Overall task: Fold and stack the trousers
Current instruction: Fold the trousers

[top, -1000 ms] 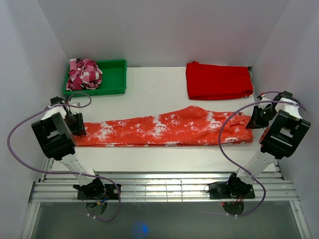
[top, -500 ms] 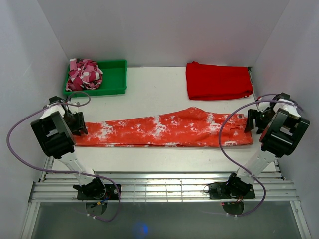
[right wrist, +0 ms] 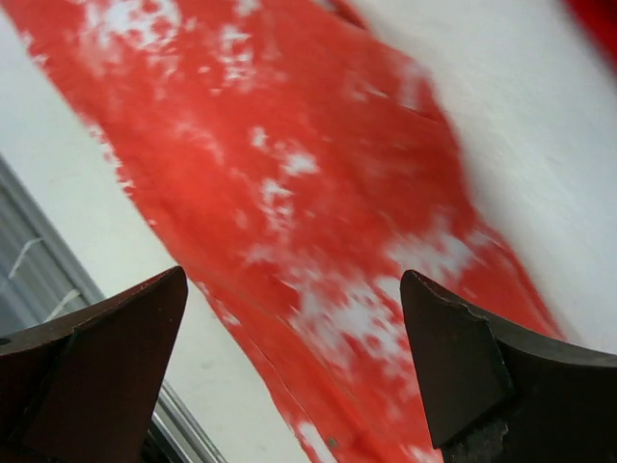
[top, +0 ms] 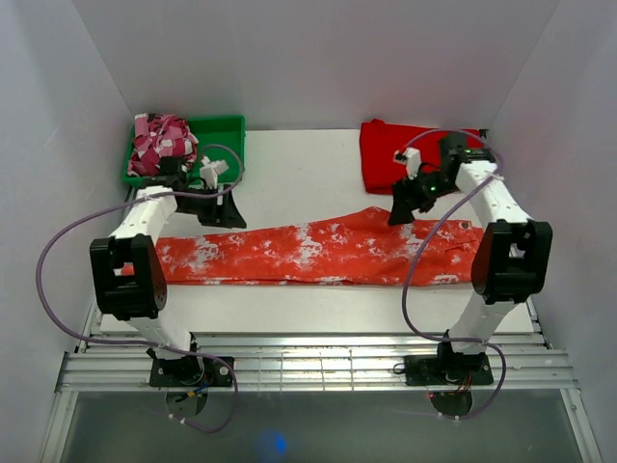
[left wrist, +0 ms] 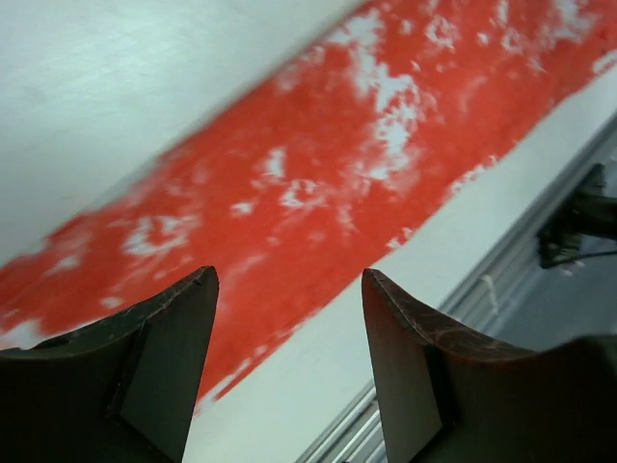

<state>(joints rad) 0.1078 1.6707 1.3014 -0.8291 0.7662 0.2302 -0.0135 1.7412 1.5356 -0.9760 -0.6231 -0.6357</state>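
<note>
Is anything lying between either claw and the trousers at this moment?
Nothing visible. The left claw and right claw both stand open, and each wrist view shows the trousers and bare table beyond them.

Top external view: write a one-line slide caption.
Speckled orange-red trousers lie flat across the table, with the open left gripper and open right gripper poised empty above them.

No legible text, label, brand, number or sign on trousers (top: pixel 318 253) or elsewhere.
</note>
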